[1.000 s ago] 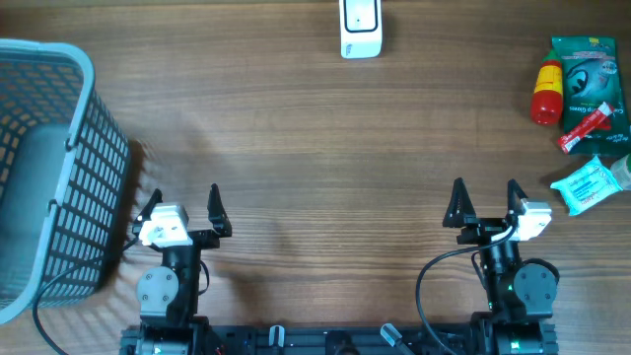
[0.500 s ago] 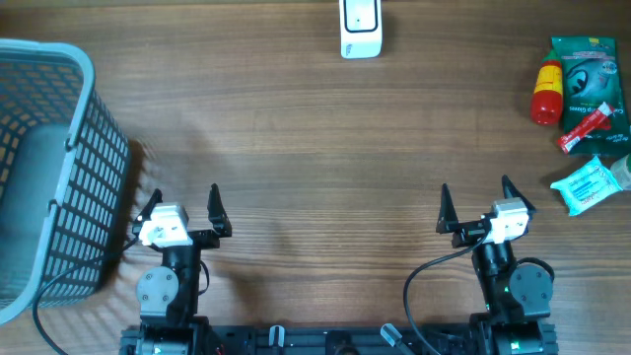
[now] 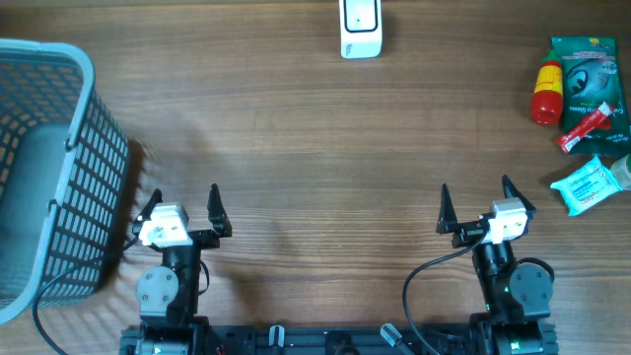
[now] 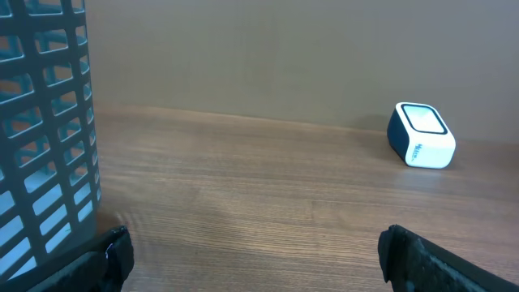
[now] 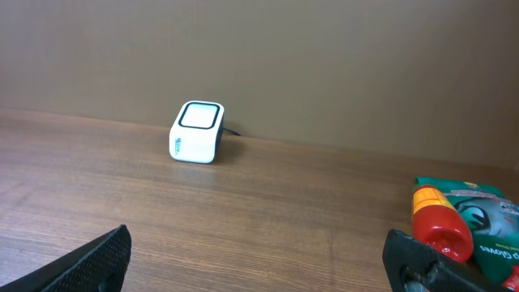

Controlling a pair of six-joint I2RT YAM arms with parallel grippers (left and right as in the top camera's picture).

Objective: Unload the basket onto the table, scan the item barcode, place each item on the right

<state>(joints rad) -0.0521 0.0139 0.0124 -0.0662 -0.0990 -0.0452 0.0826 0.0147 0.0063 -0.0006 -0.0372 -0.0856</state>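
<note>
Since a second ago the right claw (image 3: pixel 474 187) has swung a little toward the left and turned slightly, while the left claw (image 3: pixel 184 194) has stayed where it was. We see both claws at the near edge of the table (image 3: pixel 315 148), each with its fingers spread wide and nothing between them. The right wrist view shows the right claw (image 5: pixel 259 259) the same way, its dark fingertips far apart over bare wood. The left wrist view shows the left claw (image 4: pixel 255 259) likewise gaping. To the left of the left claw stands the grey-blue basket (image 3: pixel 99 197), its slatted wall filling the left side of the left wrist view (image 4: pixel 40 122). The items to be scanned lie in a cluster at the right edge of the table, beyond and to the right of the right claw and apart from it. Nearest is the light-blue wipes pack (image 3: pixel 590 184). Just past it lies the red tube (image 3: pixel 585 128), resting on the green packet (image 3: pixel 590 69), with the red and yellow bottle (image 3: pixel 545 94) beside the packet's left edge. Farthest off, at the middle of the table's far edge, sits the white scanner (image 3: pixel 360 28), well apart from both claws and from the items.
</note>
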